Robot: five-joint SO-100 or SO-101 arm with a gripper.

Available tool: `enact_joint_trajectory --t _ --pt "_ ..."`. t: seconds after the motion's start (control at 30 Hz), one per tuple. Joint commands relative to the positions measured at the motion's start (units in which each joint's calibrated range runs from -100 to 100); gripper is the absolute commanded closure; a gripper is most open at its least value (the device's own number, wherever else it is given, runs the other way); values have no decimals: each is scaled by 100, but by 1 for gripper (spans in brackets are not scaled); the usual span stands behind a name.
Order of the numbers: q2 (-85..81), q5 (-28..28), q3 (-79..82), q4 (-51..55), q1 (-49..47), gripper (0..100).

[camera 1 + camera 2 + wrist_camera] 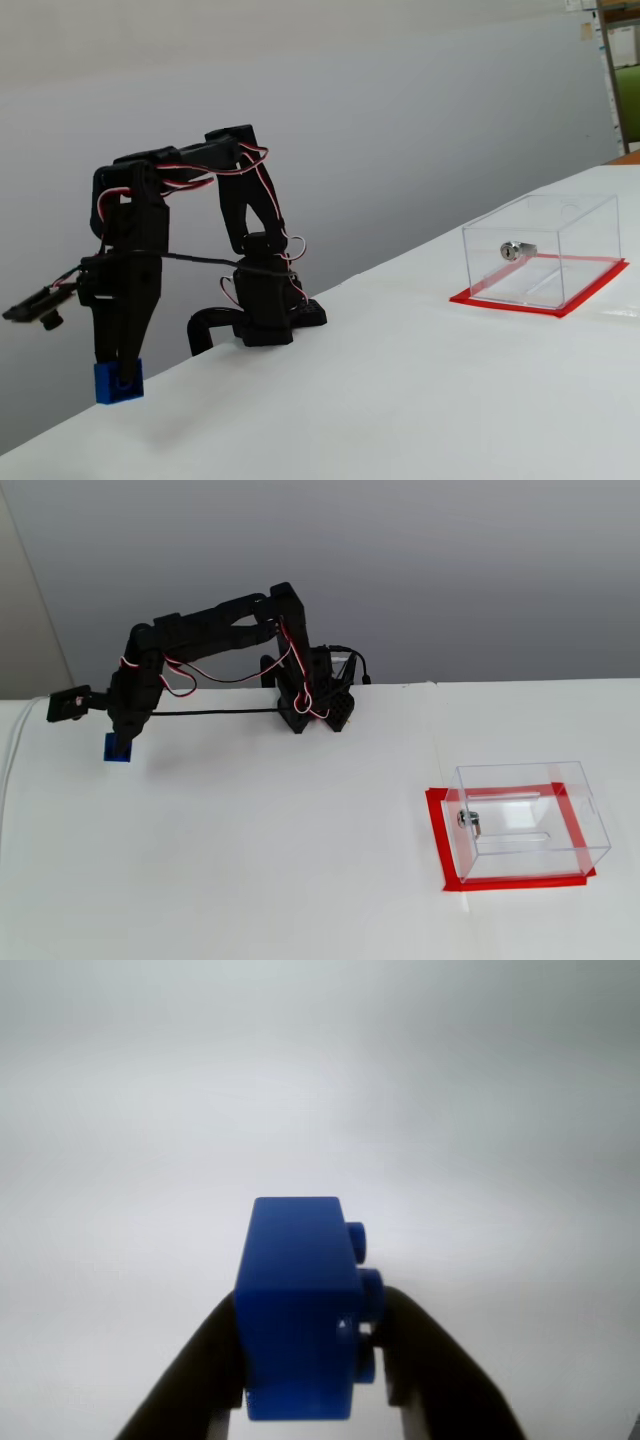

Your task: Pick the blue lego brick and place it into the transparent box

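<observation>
The blue lego brick [298, 1305] fills the lower middle of the wrist view, clamped between my two black fingers [195, 1370], studs facing right. My gripper [118, 380] is shut on the blue lego brick [117, 382], which hangs a little above the white table at the far left of a fixed view. From higher up, the brick [118, 748] and gripper [119, 744] sit at the left. The transparent box [541, 250] with a silver lock [517, 249] stands on a red base far to the right; the box [527, 819] is apart from the arm.
The arm's black base [318, 705] stands at the back edge of the white table [300, 860]. A black cable [215, 712] runs along the arm. A grey wall rises behind. Wide bare tabletop lies between the arm and the box.
</observation>
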Motion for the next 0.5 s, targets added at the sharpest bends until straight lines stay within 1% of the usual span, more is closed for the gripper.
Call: enact_joint_trajectory --t 0.0,0.4,0.47 --pt "-881 -44 -458 -40 -60 98" --pt "-2366 -44 -413 -31 -74 98" --pt "-2570 -44 -287 -31 -208 98"
